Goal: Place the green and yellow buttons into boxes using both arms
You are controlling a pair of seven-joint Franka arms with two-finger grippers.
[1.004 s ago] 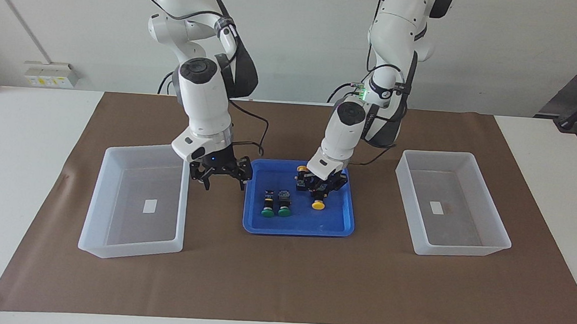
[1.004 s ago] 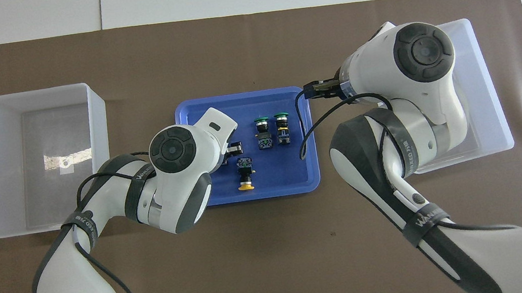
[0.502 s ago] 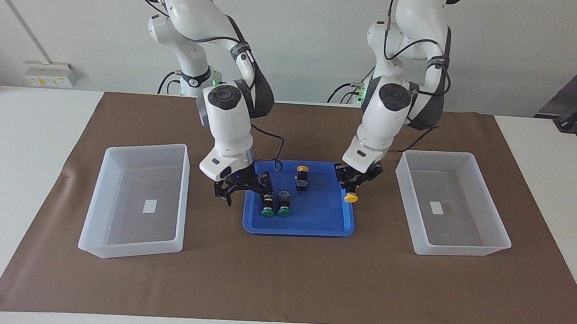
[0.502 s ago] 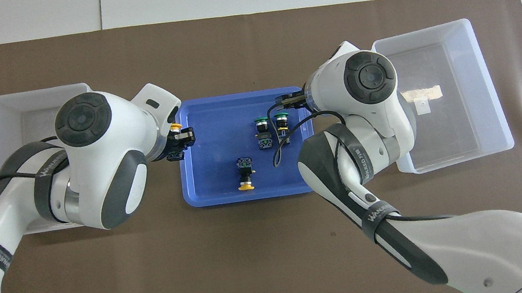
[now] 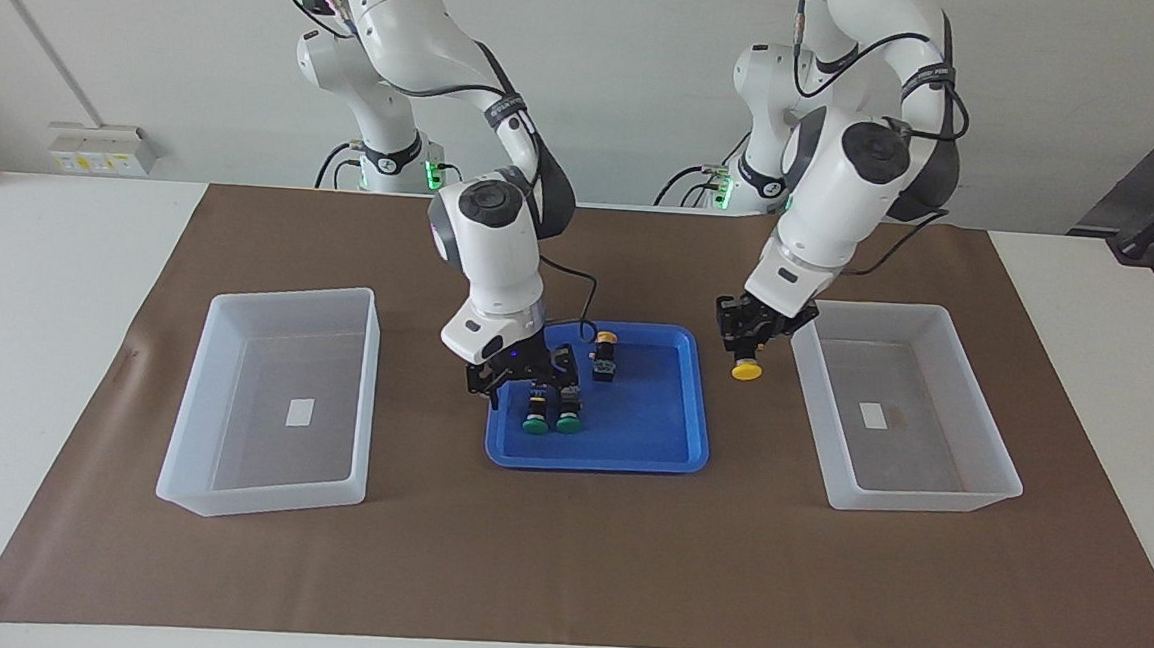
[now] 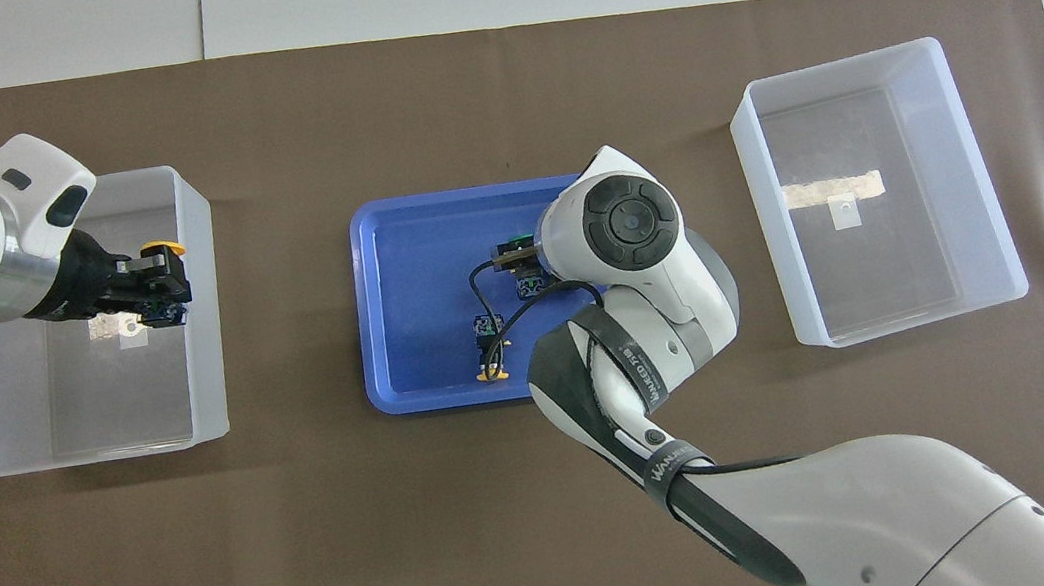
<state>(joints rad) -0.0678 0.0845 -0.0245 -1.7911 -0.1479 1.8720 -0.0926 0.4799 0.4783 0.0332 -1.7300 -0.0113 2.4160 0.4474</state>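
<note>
Buttons: left hand (image 5: 752,337) pinches 1 yellow button (image 5: 746,366) by its rigid, likely light black body beside its box (image 5: 973,408); right hand (image 5: 524,373), fingers spread, straddles 2 green buttons (image 5: 551,418) in the blue tray (image 5: 669,450).

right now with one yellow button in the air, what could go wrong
The left claw holds the yellow button beside the box wall, not clearly over its inside; released here, it might land on the mat. The right claw is down at two green buttons lying side by side, so it could knock one aside.
</note>
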